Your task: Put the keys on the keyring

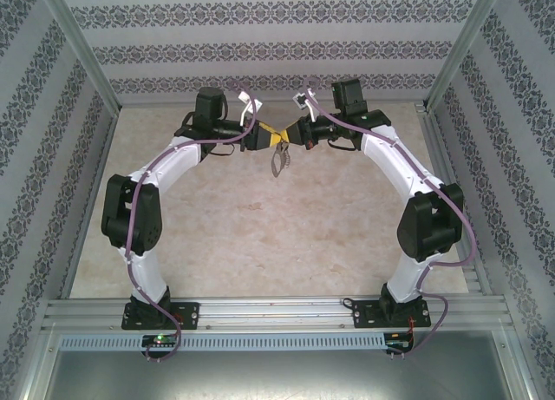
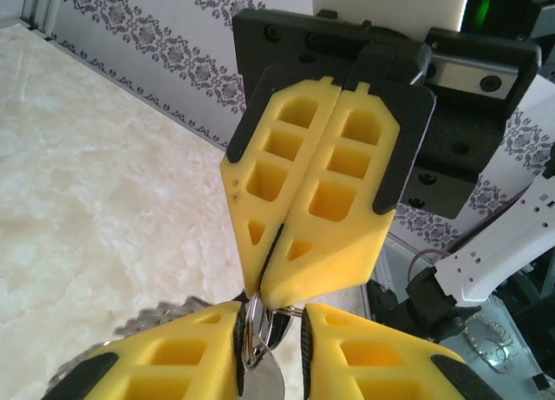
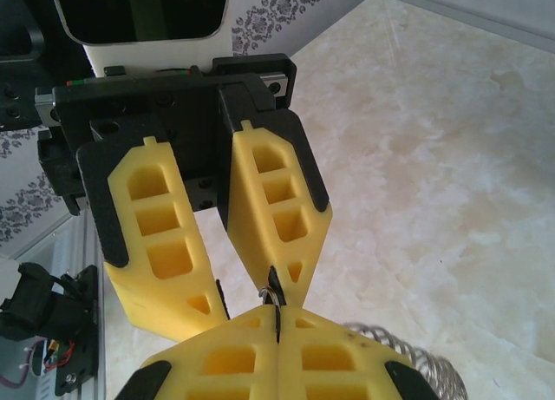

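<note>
Top external: found left end effector [image 1: 272,139] and right end effector [image 1: 288,136] tip to tip above the rear worktop [image 1: 260,235], keyring [image 1: 279,161] dangling beneath.
Left wrist: saw keyring [image 2: 254,335] between the left end effector's open, parted fingers [image 2: 173,357].
Right wrist: recorded right end effector [image 3: 277,324] clamped shut on keyring [image 3: 273,293].

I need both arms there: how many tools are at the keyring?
2: the left tool and the right tool, tip to tip above the table, keyring hanging between them.
</note>
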Motion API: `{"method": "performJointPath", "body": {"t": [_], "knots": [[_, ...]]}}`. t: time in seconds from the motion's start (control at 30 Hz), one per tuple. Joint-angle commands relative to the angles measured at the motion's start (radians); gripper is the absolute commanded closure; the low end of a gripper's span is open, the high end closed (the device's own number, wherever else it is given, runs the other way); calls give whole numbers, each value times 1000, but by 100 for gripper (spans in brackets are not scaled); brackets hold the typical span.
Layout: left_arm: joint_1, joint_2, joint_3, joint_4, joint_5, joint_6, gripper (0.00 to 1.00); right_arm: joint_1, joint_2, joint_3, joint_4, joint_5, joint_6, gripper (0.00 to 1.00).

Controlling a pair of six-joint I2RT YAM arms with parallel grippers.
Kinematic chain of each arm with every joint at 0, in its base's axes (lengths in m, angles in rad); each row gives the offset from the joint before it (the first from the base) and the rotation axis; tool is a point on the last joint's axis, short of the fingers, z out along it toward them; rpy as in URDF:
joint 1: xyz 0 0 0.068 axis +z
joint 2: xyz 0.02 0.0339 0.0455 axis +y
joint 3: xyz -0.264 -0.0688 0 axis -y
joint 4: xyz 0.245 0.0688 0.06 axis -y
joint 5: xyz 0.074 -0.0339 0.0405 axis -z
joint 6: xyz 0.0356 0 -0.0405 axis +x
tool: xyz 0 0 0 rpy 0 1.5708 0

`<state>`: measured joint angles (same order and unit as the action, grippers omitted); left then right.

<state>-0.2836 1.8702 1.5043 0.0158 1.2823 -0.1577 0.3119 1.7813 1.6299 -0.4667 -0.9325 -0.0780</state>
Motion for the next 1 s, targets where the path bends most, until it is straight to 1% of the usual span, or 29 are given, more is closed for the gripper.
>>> {"method": "performJointPath", "body": {"t": [0.0,0.07,0.2,0.43,0.5,0.67,0.73,0.83,0.97], "knots": [[-14,15,28,-72,3,72,75,2,10,29,38,-31,6,100],[-14,15,27,-63,3,65,76,1,10,28,34,-31,4,100],[-14,14,17,-18,8,33,83,0,11,25,32,-30,1,100],[-14,9,-28,197,24,-117,84,-4,4,18,26,-31,-4,100],[-12,10,-38,255,26,-156,82,-4,2,16,26,-31,-6,100],[-11,18,-39,291,32,-185,84,-9,-1,15,25,-33,-5,100],[-12,21,-38,296,34,-189,92,-11,-1,17,25,-35,-4,100],[-11,23,-42,302,40,-192,100,-12,1,15,30,-34,-1,100],[-12,23,-50,326,41,-206,100,-12,3,17,40,-37,8,100]]}}
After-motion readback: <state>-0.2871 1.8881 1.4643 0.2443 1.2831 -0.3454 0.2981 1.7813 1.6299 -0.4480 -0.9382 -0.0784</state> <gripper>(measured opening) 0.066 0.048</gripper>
